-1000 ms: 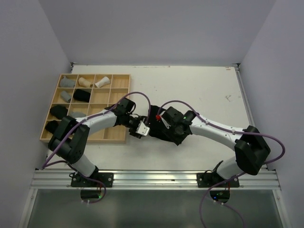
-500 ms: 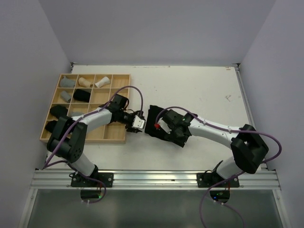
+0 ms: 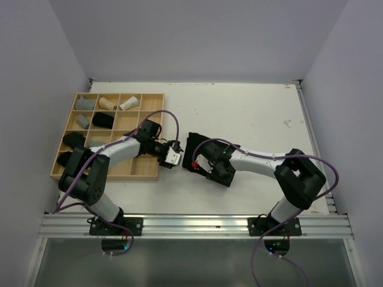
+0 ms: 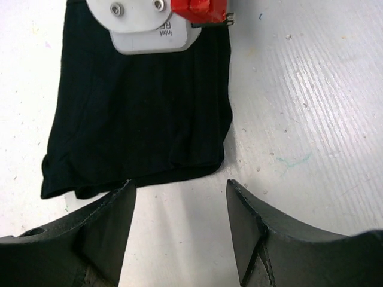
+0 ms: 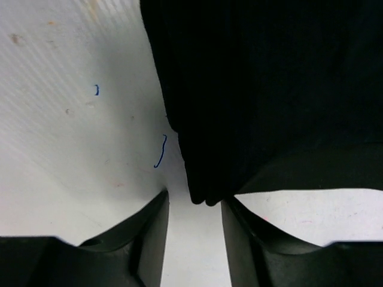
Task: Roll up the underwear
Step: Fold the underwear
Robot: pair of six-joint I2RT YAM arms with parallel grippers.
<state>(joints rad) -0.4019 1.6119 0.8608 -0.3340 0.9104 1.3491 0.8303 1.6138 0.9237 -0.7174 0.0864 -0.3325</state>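
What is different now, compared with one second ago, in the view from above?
The left gripper drew back leftward, off the black underwear, and stands open just short of its edge. The right arm's elbow swung inward; the right gripper came down to the cloth's edge and is closing. The underwear stayed in place; the tray and its rolls did not move.

White table [image 3: 257, 113] — wooden grid tray [image 3: 151, 105] along its left side.

White table [image 3: 251, 113] between pale walls [image 3: 197, 36]

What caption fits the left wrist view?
Open left end effector faces the flat black underwear on the white table.
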